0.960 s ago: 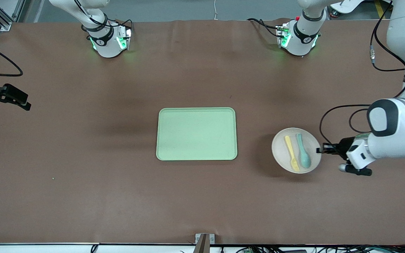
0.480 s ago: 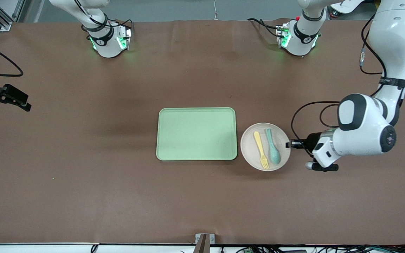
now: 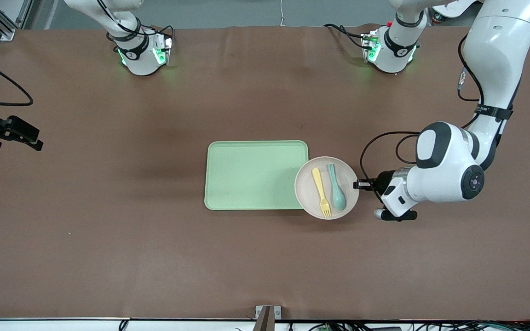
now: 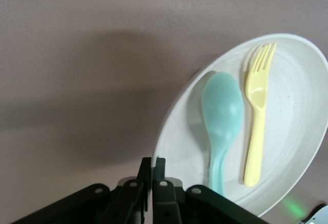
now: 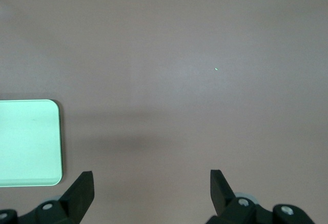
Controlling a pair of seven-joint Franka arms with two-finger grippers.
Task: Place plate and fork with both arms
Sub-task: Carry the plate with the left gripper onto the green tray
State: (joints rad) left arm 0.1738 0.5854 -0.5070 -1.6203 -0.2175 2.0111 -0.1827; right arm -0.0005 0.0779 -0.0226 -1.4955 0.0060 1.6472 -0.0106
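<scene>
The pale plate (image 3: 305, 195) is held up by its rim, overlapping the edge of the light green tray (image 3: 256, 174) at the left arm's end. On it lie the yellow fork (image 3: 321, 192) and a teal spoon (image 3: 337, 189). My left gripper (image 3: 358, 185) is shut on the plate's rim; in the left wrist view the left gripper (image 4: 152, 168) pinches the plate (image 4: 297, 101), with the fork (image 4: 256, 126) and spoon (image 4: 221, 116) on it. My right gripper (image 3: 14, 133) is open and waits near the right arm's end of the table; the right gripper (image 5: 151, 183) shows spread fingers.
The brown table (image 3: 154, 248) holds the tray at its middle. The tray's corner (image 5: 28, 142) shows in the right wrist view. The two arm bases (image 3: 143, 53) stand along the table's edge farthest from the front camera.
My left gripper has carried the plate, with fork and spoon, toward the tray; its rim now overlaps the tray's edge. The right arm has barely moved.
</scene>
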